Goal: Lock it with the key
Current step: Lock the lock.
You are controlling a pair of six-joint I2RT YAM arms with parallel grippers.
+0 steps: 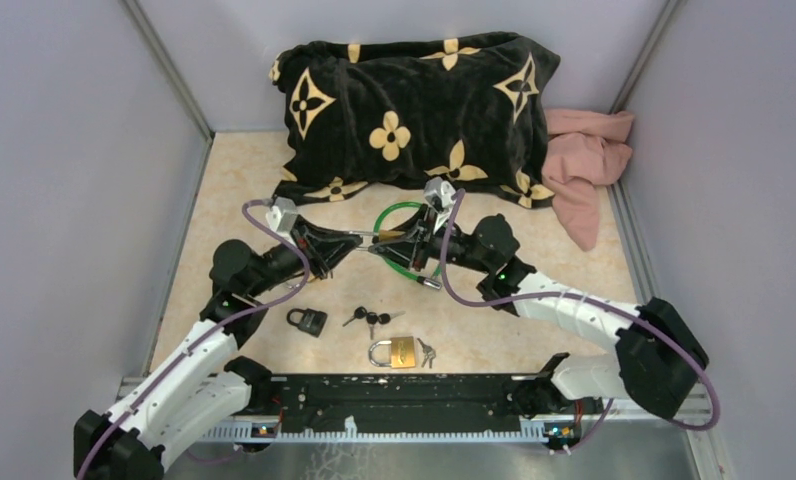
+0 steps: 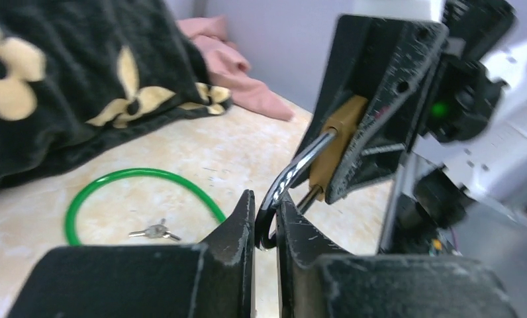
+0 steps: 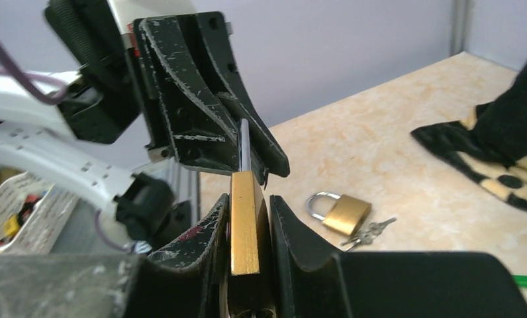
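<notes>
The right gripper (image 3: 247, 199) is clenched on the body of the brass padlock (image 3: 244, 232). The left gripper (image 2: 266, 215) pinches its shackle (image 2: 294, 165). The padlock's long axis runs from gripper to gripper, shackle end towards the left one. The keys (image 1: 372, 318) lie on the table (image 1: 244, 180), apart from both grippers on the near side.

A robot lab test cell: plain grey walls (image 1: 64, 150) joined by metal posts (image 1: 171, 70) box in a beige table (image 1: 244, 180) on three sides. At 6 o'clock a black rail (image 1: 404, 392) carries two arms (image 1: 189, 375) trailing purple cables (image 1: 442, 265). The rest reads as staged props: a blanket (image 1: 414, 100) at 12 o'clock, a pink cloth (image 1: 584, 160) at 2 o'clock, and padlocks (image 1: 398, 351), keys (image 1: 372, 318) and a green ring (image 1: 394, 205) mid-table
</notes>
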